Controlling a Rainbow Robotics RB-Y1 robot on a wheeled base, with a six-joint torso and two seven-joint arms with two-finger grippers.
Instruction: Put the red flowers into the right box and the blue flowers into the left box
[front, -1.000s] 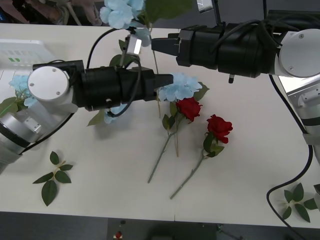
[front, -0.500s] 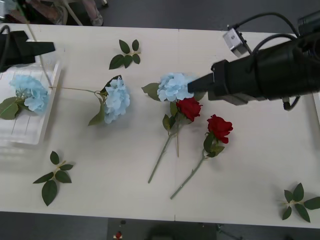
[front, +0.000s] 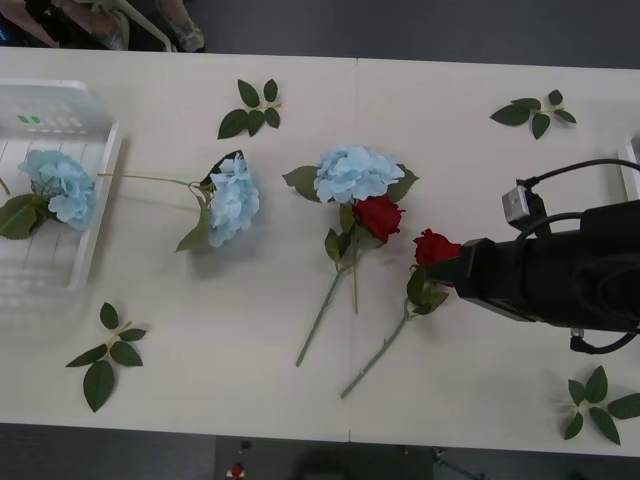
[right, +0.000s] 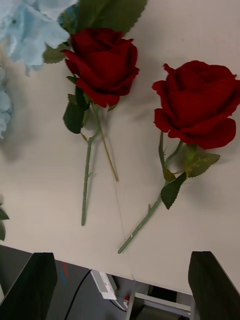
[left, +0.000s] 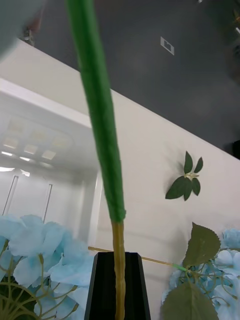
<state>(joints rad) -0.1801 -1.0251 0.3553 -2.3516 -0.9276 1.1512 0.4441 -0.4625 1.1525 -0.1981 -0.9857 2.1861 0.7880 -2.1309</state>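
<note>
A white slotted plastic tray (front: 95, 205) sits at the table's left edge with one pale-blue hydrangea head (front: 60, 187) in it. Two more hydrangeas (front: 233, 198) lie right of it, mid-table. Two deep-red roses (front: 378, 216) lie side by side just beyond those, rightward.

The right arm has pulled back and down toward the robot, and its hand (front: 450, 272) now sits at the nearer red rose (front: 432, 247). The left arm has left the front view.

overhead front view, wrist views close, only the right shows roses (front: 378, 215)
</note>
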